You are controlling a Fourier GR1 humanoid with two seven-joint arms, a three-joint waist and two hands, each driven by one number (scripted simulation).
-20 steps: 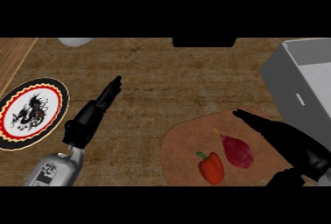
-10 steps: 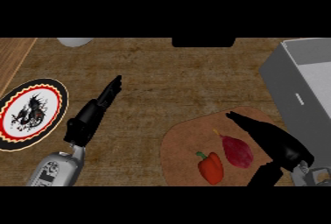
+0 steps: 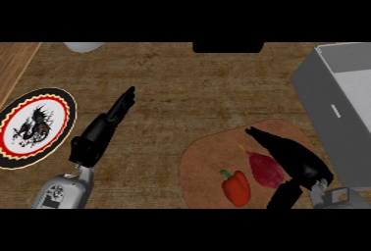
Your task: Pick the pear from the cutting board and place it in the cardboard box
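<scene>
A dark red pear point(image 3: 265, 169) lies on the round brown cutting board point(image 3: 210, 157) at the lower right. A red bell pepper point(image 3: 236, 187) sits just left of it on the same board. My right hand point(image 3: 293, 159) hovers over the pear's right side, fingers straight and pointing up-left, thumb point(image 3: 281, 197) spread below the pear. It touches or nearly touches the pear; I cannot tell which. The grey box point(image 3: 344, 105) stands at the right edge, open on top. My left hand point(image 3: 101, 132) rests open over the counter at the left, fingers straight.
A round plate point(image 3: 33, 127) with a dragon print and a black, red and yellow rim lies at the far left. A pale object point(image 3: 85, 46) and a dark object point(image 3: 228, 47) sit at the counter's back edge.
My right hand has moved left and down over the cutting board, coming alongside the pear. The left hand, pear and pepper have not moved.
</scene>
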